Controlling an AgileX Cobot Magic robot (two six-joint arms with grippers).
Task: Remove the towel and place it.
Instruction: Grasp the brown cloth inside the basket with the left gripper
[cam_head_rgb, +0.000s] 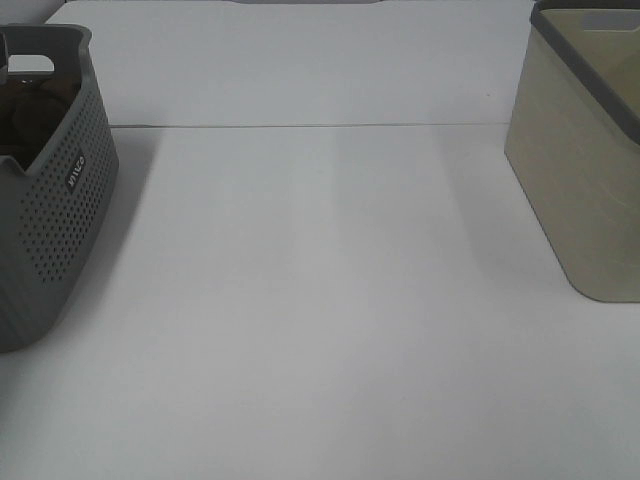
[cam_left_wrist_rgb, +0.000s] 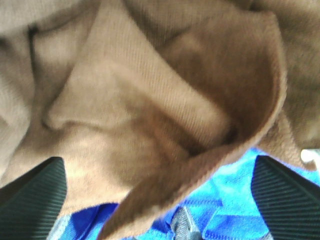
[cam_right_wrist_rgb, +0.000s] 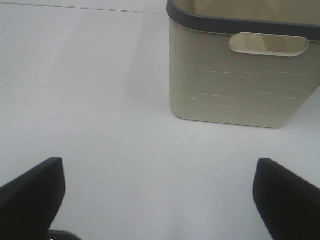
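Observation:
In the left wrist view the towel (cam_left_wrist_rgb: 150, 100) fills most of the picture as crumpled reddish-brown plush cloth with a folded edge. It lies over a blue cloth (cam_left_wrist_rgb: 225, 200). My left gripper (cam_left_wrist_rgb: 160, 200) is open, its ribbed fingers (cam_left_wrist_rgb: 30, 200) wide apart on either side of the towel's fold, very close above it and holding nothing. My right gripper (cam_right_wrist_rgb: 160, 195) is open and empty above the bare white table (cam_right_wrist_rgb: 100, 100), facing the beige basket (cam_right_wrist_rgb: 240, 75). Neither gripper shows clearly in the exterior high view.
A grey perforated basket (cam_head_rgb: 60, 210) stands at the table's left edge, with dark contents that I cannot make out. The beige basket (cam_head_rgb: 585, 180) with a grey rim stands at the right edge. White table (cam_head_rgb: 320, 300) lies between them.

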